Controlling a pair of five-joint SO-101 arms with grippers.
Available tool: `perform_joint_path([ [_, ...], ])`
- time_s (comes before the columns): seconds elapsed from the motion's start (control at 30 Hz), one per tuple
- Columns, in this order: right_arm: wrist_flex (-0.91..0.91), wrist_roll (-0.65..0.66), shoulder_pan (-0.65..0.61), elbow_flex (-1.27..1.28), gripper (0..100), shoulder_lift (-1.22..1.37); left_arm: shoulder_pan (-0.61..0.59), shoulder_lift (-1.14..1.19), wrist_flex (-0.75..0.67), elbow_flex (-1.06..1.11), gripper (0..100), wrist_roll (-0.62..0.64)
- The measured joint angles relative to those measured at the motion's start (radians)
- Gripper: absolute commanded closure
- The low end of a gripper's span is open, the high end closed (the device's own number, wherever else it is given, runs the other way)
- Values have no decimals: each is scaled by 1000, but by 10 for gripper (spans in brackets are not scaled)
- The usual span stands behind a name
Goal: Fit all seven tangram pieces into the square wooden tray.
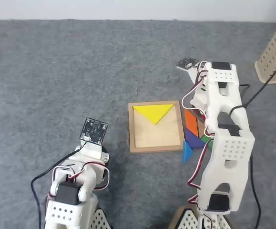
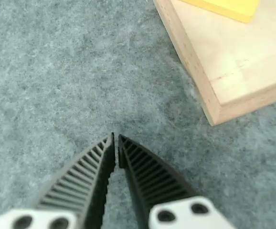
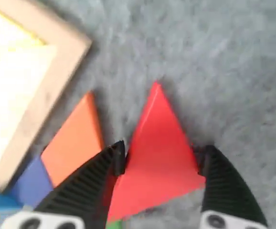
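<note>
Right gripper [image 3: 163, 150] spread astride red triangle [image 3: 157, 119], flat on carpet [image 1: 57, 71] beside orange piece [image 3: 76, 138], right of mid-frame tray [image 1: 132, 129]. I judge it light, stiff, slick: pinch slanted edges. Left gripper [image 2: 116, 138] pressed together, empty.

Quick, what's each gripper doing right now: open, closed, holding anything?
Left gripper: closed, holding nothing.
Right gripper: open, one finger at each side of the red triangle on the carpet.

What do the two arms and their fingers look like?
Both the left arm and right arm have white printed shells, black servos and red, white and black cables. Fingers are black, ribbed, tapering to points. Right arm's panel is perforated.
</note>
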Motion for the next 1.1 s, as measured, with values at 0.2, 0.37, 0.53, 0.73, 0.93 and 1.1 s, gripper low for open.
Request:
perform_joint_path([
  [0.2,109,-12,6,-31,701,-14,0,0,0,0,988,0],
  [0.37,101,-92,14,-35,700,-14,0,0,0,0,988,0],
  [0.53,54,-155,14,-35,701,3,0,0,0,0,988,0],
  [0.73,-5,-181,28,-41,702,49,0,0,0,0,988,0],
  [0.93,-5,-186,29,-51,779,69,0,0,0,0,988,0],
  [1.1,-17,-192,41,-69,892,71,0,0,0,0,988,0],
])
